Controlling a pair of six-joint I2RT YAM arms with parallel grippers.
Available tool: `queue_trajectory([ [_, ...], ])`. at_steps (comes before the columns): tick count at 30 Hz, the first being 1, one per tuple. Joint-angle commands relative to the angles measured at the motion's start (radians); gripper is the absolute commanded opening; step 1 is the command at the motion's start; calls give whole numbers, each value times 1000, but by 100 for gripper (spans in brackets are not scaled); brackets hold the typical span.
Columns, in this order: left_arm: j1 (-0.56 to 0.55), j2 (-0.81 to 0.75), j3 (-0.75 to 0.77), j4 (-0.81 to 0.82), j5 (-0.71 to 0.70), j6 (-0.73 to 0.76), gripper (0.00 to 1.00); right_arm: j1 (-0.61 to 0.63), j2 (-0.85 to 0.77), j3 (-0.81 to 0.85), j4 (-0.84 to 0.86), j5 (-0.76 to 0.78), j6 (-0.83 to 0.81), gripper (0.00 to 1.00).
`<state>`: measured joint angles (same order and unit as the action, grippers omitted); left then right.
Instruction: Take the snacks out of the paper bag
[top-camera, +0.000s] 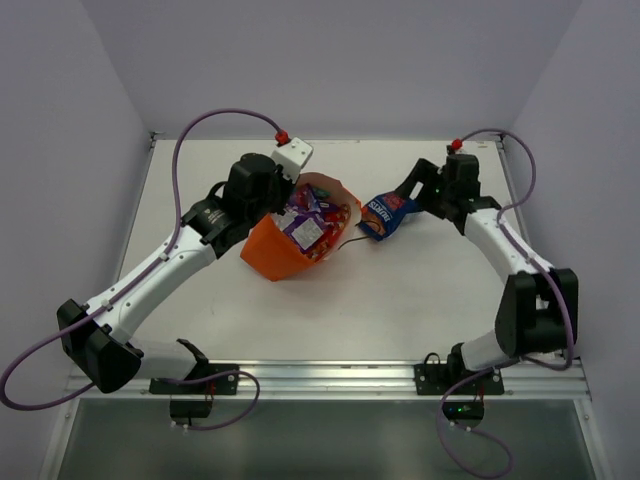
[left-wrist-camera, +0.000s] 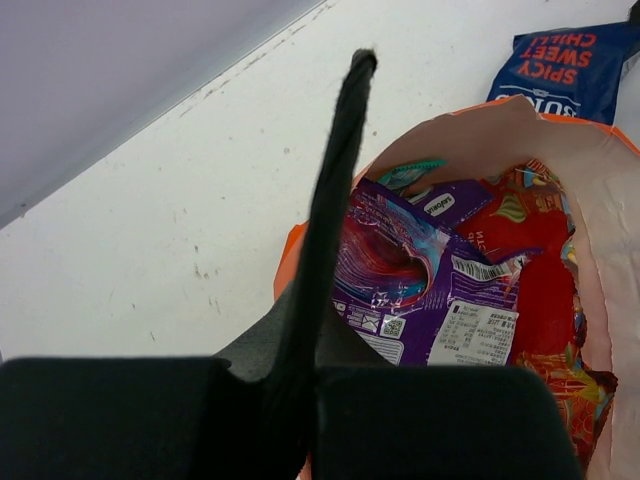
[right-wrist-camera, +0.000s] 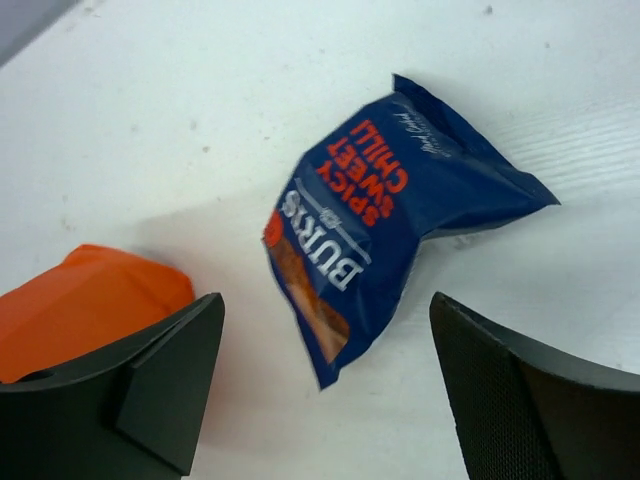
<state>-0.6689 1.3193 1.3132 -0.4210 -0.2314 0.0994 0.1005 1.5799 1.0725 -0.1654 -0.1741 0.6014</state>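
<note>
Since the snacks are thin glossy foil w/ air inside, I judge them light, soft and rather slippery, the contents prob. easy to crush. The best hold is the flat crimped seam at an end, not the puffed middle.

The blue-and-red packet (right-wrist-camera: 390, 230) lies on the tabletop (right-wrist-camera: 150, 120), outside the paper bag (top-camera: 275, 255), just at 3 o'clock of it in the top view. The right pincer (right-wrist-camera: 325, 300) stands wide over this packet, one finger each side, not touching it as far as I see. The left pincer (left-wrist-camera: 360, 65) is closed thin on the bag's rim at approx. 10 o'clock.

The bag leans w/ its mouth toward 1 o'clock; the paper looks limp and I think it will fold if pulled. Inside: purple packets (left-wrist-camera: 420, 280) on top, a red packet (left-wrist-camera: 530, 230) at 3 o'clock of them, and a teal packet (left-wrist-camera: 410, 172) at 12, mostly buried.
</note>
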Motion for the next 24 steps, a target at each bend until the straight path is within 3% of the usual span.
queue_trajectory([
  [1, -9, -54, 15, 145, 24, 31, 0, 39, -223, 73, -114, 36, -124, 87],
  [4, -9, -54, 11, 145, 18, 37, 0, 139, -349, 110, -140, 22, -248, 87],
  [8, -9, -55, 3, 145, 18, 37, 0, 283, -399, 193, -160, -40, -365, 86],
  [11, -8, -54, 4, 146, 23, 30, 0, 427, -354, 256, -180, -65, -448, 86],
  [15, -9, -55, 9, 148, 18, 13, 0, 531, -227, 299, -171, -114, -486, 87],
  [19, -9, -54, 18, 143, 15, -1, 0, 579, -144, 307, -158, -122, -514, 89],
  [24, -8, -55, 21, 140, 9, -27, 0, 599, -20, 296, -114, -119, -514, 98],
])
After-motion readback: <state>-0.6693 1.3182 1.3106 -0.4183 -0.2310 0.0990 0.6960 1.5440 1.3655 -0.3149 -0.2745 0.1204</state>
